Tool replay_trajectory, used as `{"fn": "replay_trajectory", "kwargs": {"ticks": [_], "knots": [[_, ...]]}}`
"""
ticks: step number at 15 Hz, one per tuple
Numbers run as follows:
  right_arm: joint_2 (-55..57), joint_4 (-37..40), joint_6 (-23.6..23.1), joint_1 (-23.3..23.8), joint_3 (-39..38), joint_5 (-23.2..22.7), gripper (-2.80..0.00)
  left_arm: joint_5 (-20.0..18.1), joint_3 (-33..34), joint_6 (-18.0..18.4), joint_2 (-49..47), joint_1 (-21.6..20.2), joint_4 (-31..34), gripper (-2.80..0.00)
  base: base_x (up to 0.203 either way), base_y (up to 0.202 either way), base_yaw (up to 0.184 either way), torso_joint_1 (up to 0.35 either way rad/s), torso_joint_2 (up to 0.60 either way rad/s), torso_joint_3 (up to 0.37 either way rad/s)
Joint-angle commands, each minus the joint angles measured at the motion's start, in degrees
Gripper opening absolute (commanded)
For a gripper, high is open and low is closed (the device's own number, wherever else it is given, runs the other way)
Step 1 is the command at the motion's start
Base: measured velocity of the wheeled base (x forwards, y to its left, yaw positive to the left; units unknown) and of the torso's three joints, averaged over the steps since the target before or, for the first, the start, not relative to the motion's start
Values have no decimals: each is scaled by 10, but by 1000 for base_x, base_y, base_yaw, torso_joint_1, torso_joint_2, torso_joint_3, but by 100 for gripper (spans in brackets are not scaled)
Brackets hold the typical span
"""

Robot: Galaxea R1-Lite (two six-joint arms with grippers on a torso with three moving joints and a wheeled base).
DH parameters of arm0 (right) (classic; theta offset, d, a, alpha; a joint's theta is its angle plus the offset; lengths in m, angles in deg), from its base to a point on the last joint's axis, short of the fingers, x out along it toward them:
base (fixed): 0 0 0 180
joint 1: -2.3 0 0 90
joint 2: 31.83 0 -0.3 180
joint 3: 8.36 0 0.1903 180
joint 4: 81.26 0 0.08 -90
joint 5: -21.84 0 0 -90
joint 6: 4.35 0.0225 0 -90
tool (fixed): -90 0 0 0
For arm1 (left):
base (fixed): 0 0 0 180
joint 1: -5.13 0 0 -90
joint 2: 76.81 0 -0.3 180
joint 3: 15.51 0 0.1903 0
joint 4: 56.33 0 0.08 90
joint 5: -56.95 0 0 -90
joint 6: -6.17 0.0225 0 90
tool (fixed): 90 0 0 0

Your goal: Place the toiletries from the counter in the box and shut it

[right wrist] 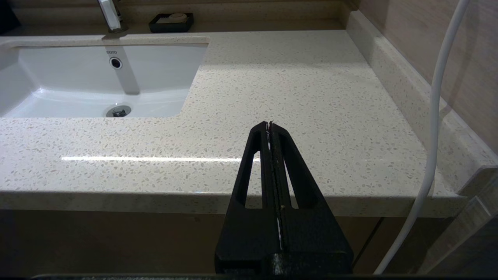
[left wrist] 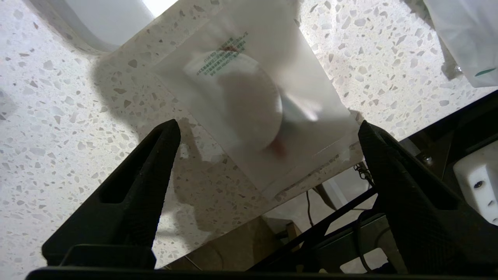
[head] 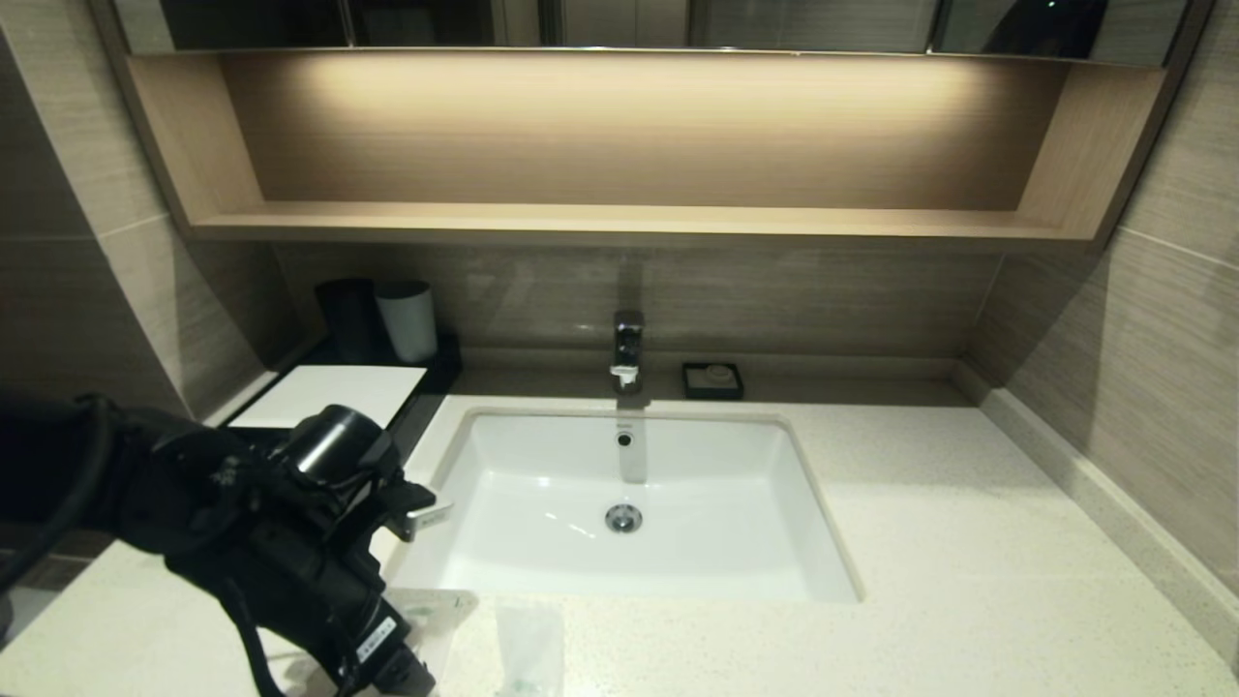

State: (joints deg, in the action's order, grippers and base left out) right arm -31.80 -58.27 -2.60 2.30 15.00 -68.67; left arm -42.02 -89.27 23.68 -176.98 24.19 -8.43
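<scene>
The left gripper (left wrist: pixel 268 128) hangs over the near edge of the counter (head: pixel 968 542), just in front of the sink (head: pixel 629 503), its fingers spread wide on either side of a flat clear sachet (left wrist: pixel 249 112) that lies on the stone with one corner at the counter's lip. To pick it up well, I judge the fingers should come straight down astride the sachet's middle and pinch the film without nudging it off the edge. A second sachet (head: pixel 529 651) lies just beside, the box (head: pixel 329 395) sits at the back left near the wall, and the right gripper (right wrist: pixel 270 128) waits parked higher than the counter top, fingers pressed together.
</scene>
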Motion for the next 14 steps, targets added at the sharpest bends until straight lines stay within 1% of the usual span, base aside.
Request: {"fn": "replay_trajectory", "kwargs": {"ticks": [1,5,14], "knots": [[1,0,0,0,0,0,-280,-1,4,1,-7,0,-2,0,0,0,0,0,0,0],[1,0,0,0,0,0,-280,0,13,1,-8,0,-23,0,0,0,0,0,0,0],[1,0,0,0,0,0,-280,2,14,6,-14,0,-23,0,0,0,0,0,0,0]]}}
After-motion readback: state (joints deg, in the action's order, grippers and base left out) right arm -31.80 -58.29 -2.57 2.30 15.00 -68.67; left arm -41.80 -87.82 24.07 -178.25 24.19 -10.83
